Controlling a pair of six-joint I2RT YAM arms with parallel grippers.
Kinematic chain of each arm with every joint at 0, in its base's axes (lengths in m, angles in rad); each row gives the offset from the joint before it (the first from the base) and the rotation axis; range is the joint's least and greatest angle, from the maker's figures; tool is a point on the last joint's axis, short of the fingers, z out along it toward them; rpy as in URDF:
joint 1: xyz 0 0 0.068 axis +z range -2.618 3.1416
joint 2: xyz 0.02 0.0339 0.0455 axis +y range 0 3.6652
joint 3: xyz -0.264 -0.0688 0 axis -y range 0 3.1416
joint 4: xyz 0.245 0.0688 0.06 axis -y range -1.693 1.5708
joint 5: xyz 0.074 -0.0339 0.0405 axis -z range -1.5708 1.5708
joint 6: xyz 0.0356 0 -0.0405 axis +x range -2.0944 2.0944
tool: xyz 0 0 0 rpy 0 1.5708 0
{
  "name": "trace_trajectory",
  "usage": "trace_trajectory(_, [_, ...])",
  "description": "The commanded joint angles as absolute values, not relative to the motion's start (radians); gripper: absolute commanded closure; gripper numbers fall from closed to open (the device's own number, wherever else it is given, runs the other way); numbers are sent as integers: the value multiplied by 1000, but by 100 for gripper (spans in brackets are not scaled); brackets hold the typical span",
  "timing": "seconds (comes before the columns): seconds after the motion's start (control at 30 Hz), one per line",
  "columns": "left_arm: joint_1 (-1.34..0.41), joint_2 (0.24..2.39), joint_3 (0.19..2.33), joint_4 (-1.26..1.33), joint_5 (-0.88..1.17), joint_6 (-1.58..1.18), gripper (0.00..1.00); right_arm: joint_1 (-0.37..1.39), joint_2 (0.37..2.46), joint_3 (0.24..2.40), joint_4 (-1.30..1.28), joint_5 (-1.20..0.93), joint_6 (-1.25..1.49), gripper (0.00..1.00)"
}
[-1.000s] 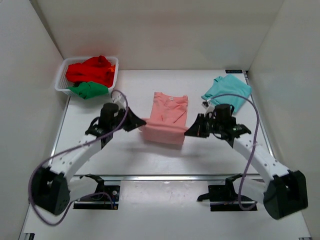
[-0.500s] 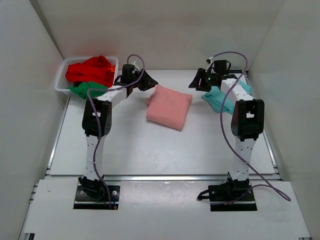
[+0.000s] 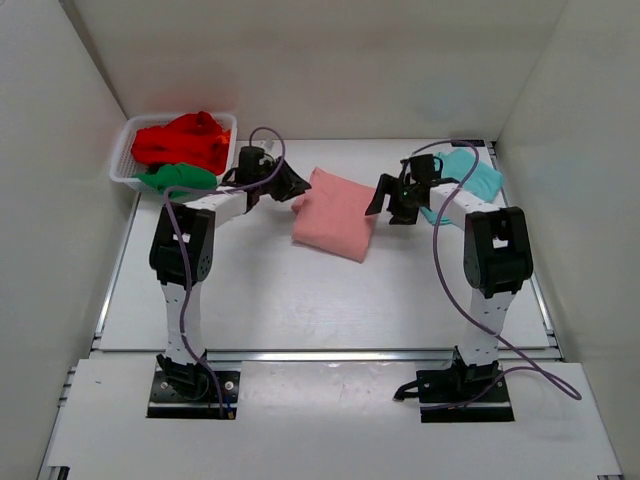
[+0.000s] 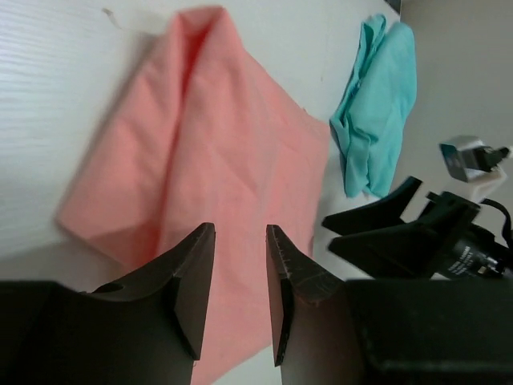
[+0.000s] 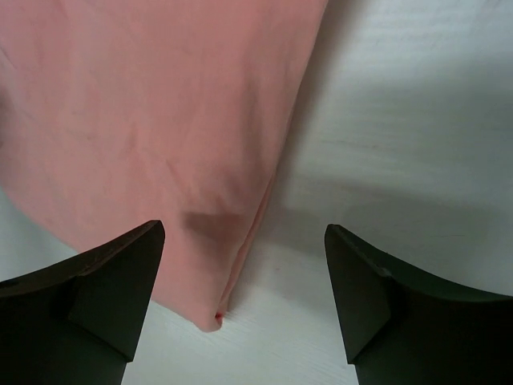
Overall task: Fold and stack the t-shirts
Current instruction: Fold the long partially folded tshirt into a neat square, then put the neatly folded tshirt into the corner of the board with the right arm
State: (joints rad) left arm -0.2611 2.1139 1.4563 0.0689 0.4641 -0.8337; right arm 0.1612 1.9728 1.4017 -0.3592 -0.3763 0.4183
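**Salmon-pink shirt folded, both grippers clear of it**

Salmon-pink t-shirt (image 3: 336, 213) lies as a folded packet on the far half of the surface (image 3: 260, 290), between the arms. The left gripper (image 3: 292, 185) hangs at its far-left corner, jaws apart and empty. The right gripper (image 3: 385, 200) sits just beside its right edge, jaws wide apart and also empty. That flanking suits a two-sided fold, which looks done.

The packet is nearly square and sits skewed to the surface's edges, so its long axis is hard to call. The teal t-shirt (image 3: 470, 180) lies at far right, probably the stacking spot. The red t-shirt (image 3: 185, 140) and green t-shirt (image 3: 178, 178) sit in the basket (image 3: 122, 160).
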Motion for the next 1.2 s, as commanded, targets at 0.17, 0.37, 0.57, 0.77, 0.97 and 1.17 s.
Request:
trace_trajectory(0.17, [-350,2194,1602,-254,356,-709,74,235,2028,1344,-210,-388,638,13])
trace_trajectory(0.37, [-322,2148,1388,-149,380,-773,85,238,2149,1356,-73,-586,758,12])
trace_trajectory(0.57, [-331,2154,1359,-141,388,-775,87,233,2256,1492,-19,-688,802,24])
trace_trajectory(0.77, [-327,2134,1358,-114,457,-784,86,193,2362,1623,57,-867,852,100])
trace_trajectory(0.97, [-256,1941,1220,-20,486,-821,83,117,2341,1947,-397,-793,356,100])
trace_trajectory(1.17, [-235,1839,1161,-63,471,-758,82,-44,2364,2256,-840,-785,43,100])
